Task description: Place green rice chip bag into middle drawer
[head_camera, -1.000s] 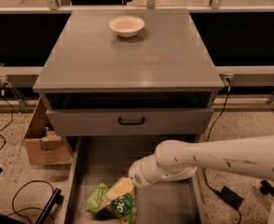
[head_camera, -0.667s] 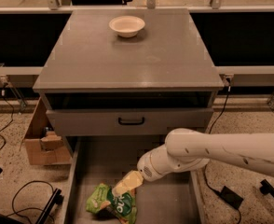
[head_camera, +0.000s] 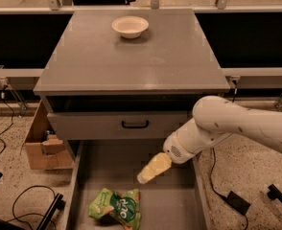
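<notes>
Since a second ago the hand (head_camera: 145,176) has drawn up and back from the bag (head_camera: 116,207). Then it sat low, right at the bag's upper edge; now it hangs above the drawer (head_camera: 179,209), well clear of the bag and touching nothing. The arm (head_camera: 237,126) has risen with it, and its white elbow now stands higher, level with the closed drawer front (head_camera: 117,125). The bag has not shifted.

The single camera view looks down on a grey table (head_camera: 131,63) with a white bowl (head_camera: 130,26) near its far edge. Below the top sits the closed drawer front with a black handle (head_camera: 135,124), and under that the drawer is pulled out.

The bag lies crumpled on the drawer's floor, near the front and left of the middle, green with white lettering. It is loose, with nothing gripping it.

The hand, pale yellow, points down and to the left from the end of the arm, which reaches in from the right. Whether the hand is spread or pressed together cannot be told; it carries nothing.

A cardboard box (head_camera: 44,145) stands on the speckled floor to the left of the table, and black cables (head_camera: 23,202) lie on both sides.
</notes>
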Controlling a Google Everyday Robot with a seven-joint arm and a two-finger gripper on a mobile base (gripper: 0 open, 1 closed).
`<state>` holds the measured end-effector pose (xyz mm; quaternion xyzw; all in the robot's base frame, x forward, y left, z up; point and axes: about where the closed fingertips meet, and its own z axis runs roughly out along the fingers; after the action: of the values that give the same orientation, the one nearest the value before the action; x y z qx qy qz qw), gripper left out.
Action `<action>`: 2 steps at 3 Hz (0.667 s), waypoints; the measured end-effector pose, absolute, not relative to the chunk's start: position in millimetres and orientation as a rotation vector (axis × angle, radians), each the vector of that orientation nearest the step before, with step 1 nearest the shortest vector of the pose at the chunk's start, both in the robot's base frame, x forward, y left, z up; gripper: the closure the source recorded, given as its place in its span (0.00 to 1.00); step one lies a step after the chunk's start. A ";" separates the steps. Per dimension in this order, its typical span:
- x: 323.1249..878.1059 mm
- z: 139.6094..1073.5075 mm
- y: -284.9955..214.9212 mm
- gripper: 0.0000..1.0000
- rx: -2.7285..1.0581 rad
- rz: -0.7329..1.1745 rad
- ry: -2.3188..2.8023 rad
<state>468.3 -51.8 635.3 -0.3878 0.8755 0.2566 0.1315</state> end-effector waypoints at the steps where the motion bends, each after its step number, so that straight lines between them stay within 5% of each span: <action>1: 439.3 678.4 -82.8 0.00 -1.181 0.706 2.617; 2: 385.1 722.9 -97.0 0.00 -1.299 0.653 2.681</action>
<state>385.1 -97.0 722.9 -0.4254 0.8782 0.2138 0.0458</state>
